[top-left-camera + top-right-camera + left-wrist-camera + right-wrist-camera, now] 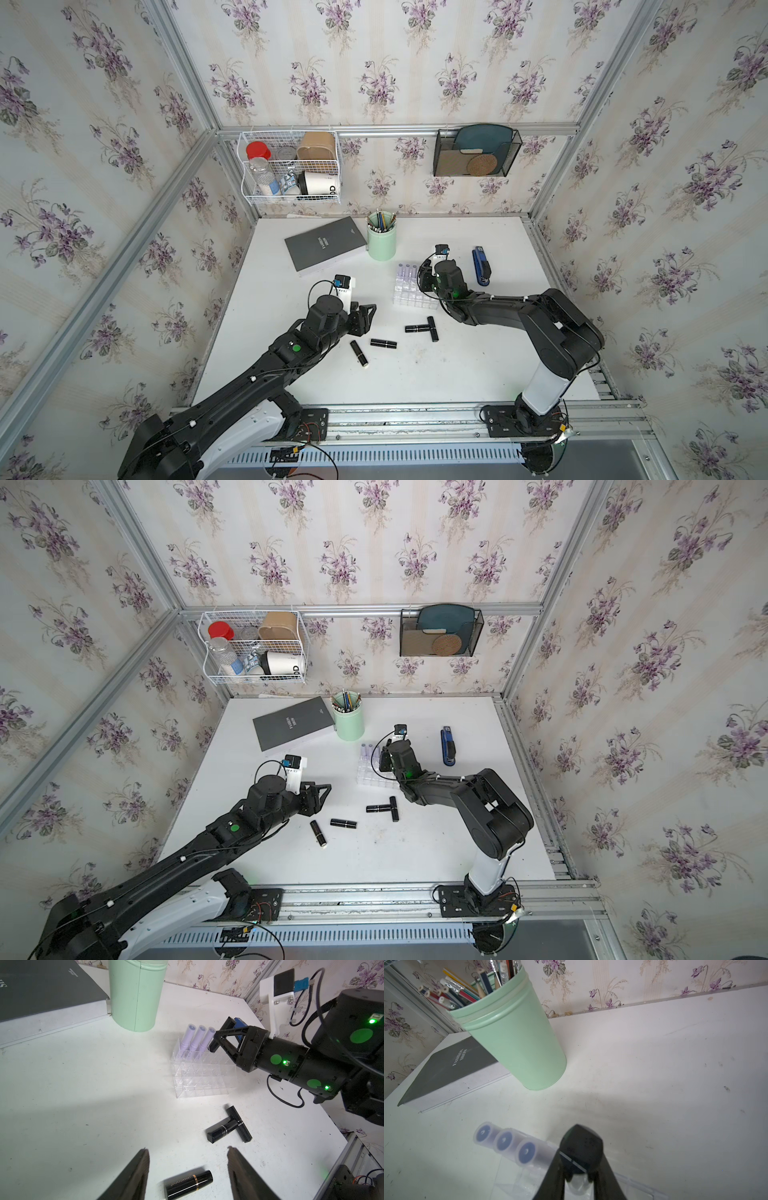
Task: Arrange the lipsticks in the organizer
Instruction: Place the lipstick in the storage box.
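We read: book point(452, 1064) "FASHION SHOW", loose lipstick point(189, 1183) "LESSXCOCO".
Right gripper point(578, 1175) pinches black lipstick point(581, 1145); left gripper point(188, 1150) spread.

In both top views the right arm's wrist point(446, 276) is hiding the black lipstick point(581, 1147) clamped in the right gripper point(579, 1172) and covering the organizer's point(409, 293) right-side cells. In the right wrist view that lipstick and the 3 lilac lipsticks point(504, 1142) are appearing blurred, and the organizer is running off the edge. In the left wrist view the edges are cutting off the left gripper point(187, 1150), book point(41, 991) and pen cup point(135, 997).
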